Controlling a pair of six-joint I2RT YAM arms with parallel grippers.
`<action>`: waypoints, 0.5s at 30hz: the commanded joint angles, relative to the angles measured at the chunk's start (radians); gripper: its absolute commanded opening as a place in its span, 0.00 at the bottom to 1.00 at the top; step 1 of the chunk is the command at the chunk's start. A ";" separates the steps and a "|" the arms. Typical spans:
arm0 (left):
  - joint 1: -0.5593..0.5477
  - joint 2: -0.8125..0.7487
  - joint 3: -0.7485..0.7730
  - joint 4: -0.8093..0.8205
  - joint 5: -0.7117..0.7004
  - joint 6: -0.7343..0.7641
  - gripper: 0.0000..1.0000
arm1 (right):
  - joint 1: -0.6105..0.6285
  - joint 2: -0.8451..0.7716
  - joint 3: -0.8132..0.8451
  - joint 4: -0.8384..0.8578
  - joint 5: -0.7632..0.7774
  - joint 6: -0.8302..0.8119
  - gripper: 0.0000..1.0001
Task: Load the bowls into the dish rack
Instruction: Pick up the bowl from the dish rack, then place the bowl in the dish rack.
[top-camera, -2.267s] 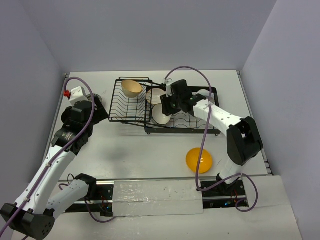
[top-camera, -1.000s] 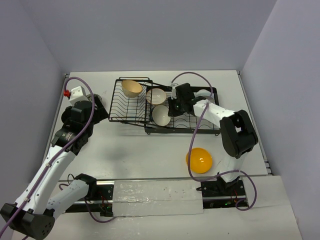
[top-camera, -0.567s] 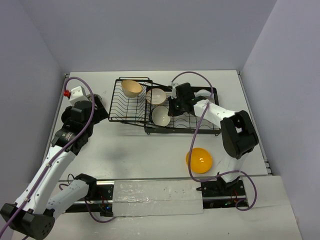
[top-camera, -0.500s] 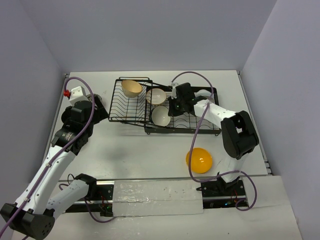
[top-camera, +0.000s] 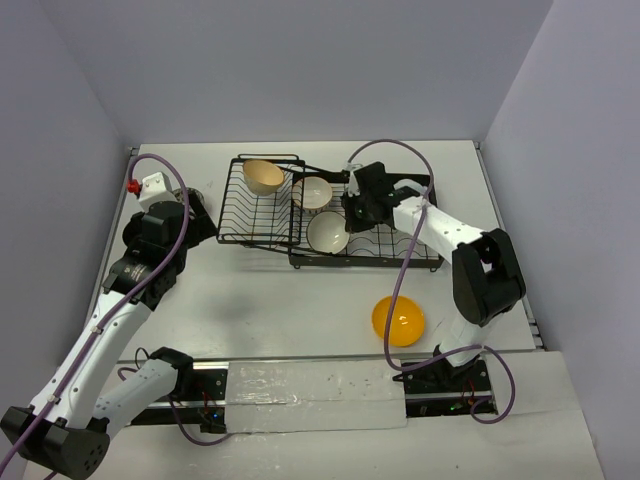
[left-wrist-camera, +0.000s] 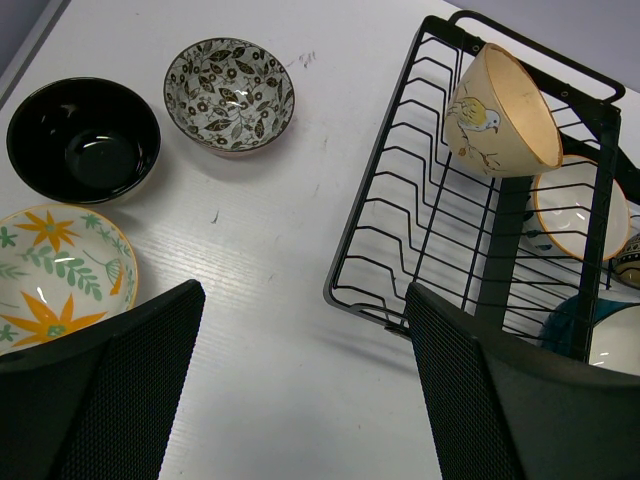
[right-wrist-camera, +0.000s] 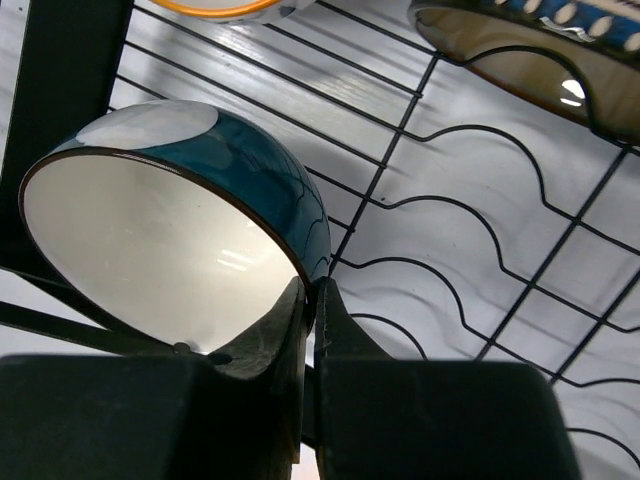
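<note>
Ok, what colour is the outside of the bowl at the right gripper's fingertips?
The bowl is teal-blue outside, white inside, with a dark rim; clearest in the right wrist view.

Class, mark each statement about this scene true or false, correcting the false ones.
The orange bowl sits in the dish rack. False: it lies on the table, in front of the rack.
The black bowl lies outside the rack. True.
The left gripper holds a bowl. False: its jaws stand open and empty.
The right gripper pinches the teal bowl by its rim. True.
The bird-painted bowl leans tilted in the rack. True.
</note>
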 joint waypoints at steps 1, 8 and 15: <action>0.006 -0.014 0.034 0.024 0.011 0.011 0.87 | 0.008 -0.050 0.086 -0.047 -0.019 0.000 0.00; 0.006 -0.019 0.034 0.022 0.014 0.011 0.87 | 0.008 -0.045 0.123 -0.087 -0.024 -0.011 0.16; 0.006 -0.023 0.036 0.022 0.013 0.011 0.87 | 0.009 -0.027 0.120 -0.082 -0.047 -0.013 0.34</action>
